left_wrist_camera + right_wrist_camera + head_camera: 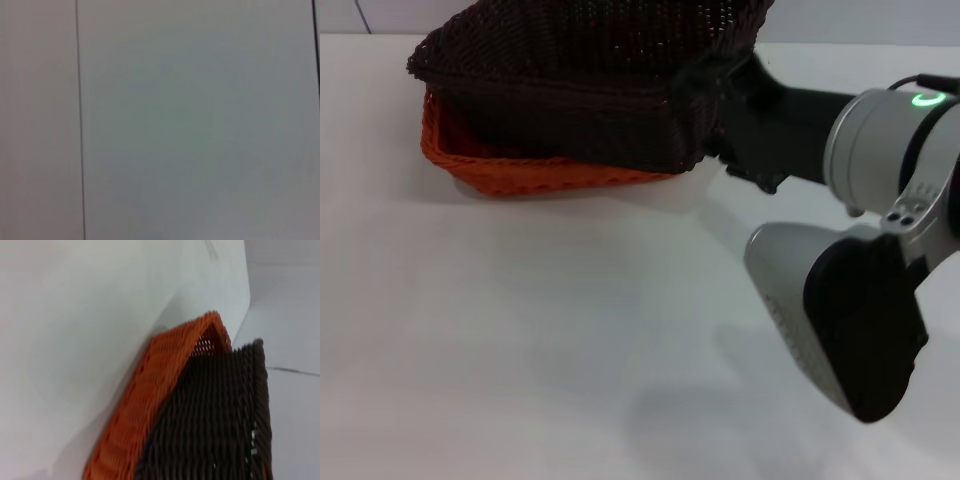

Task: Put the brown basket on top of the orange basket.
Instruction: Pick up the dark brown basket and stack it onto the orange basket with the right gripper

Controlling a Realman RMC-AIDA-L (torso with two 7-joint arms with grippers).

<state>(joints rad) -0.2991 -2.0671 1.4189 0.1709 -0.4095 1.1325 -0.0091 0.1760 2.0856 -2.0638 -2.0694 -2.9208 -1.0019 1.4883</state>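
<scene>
The right gripper is opening at the brown basket's right end, leaving it tilted over the orange basket on the white desk.

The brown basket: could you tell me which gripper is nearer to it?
The right. The right gripper is at the brown basket's right end, over the orange basket. The left gripper is out of view.
</scene>
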